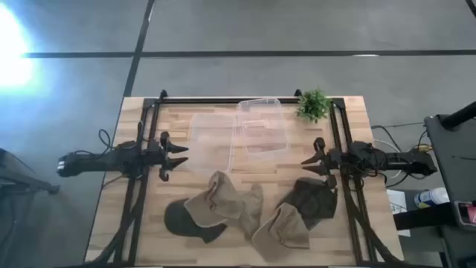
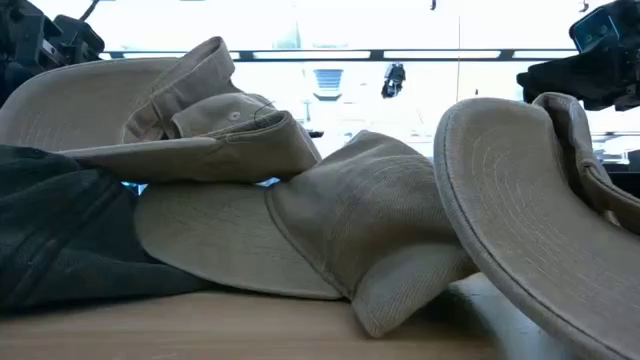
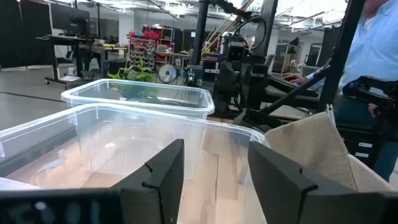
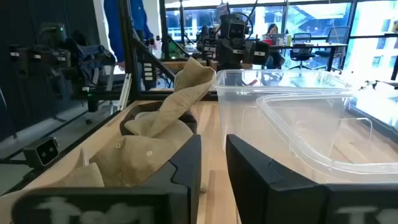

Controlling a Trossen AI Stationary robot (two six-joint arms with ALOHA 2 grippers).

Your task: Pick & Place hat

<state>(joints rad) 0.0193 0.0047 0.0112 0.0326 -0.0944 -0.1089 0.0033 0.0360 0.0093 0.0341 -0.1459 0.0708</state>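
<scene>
Several hats lie in two heaps on the near half of the wooden table. The left heap has a dark hat (image 1: 181, 220) under tan hats (image 1: 223, 199). The right heap has a dark hat (image 1: 312, 197) and a tan hat (image 1: 282, 228). In the low view the tan hats (image 2: 350, 220) lean on one another, beside the dark hat (image 2: 60, 235). My left gripper (image 1: 184, 155) is open and empty, at the left of a clear bin (image 1: 212, 140). My right gripper (image 1: 303, 164) is nearly closed and empty, just beyond the right heap.
Two clear plastic bins, the left one and a second one (image 1: 262, 126), stand at the table's middle and far side. A small green plant (image 1: 313, 105) stands at the far right corner. A person in a light shirt (image 3: 373, 37) is beyond the table.
</scene>
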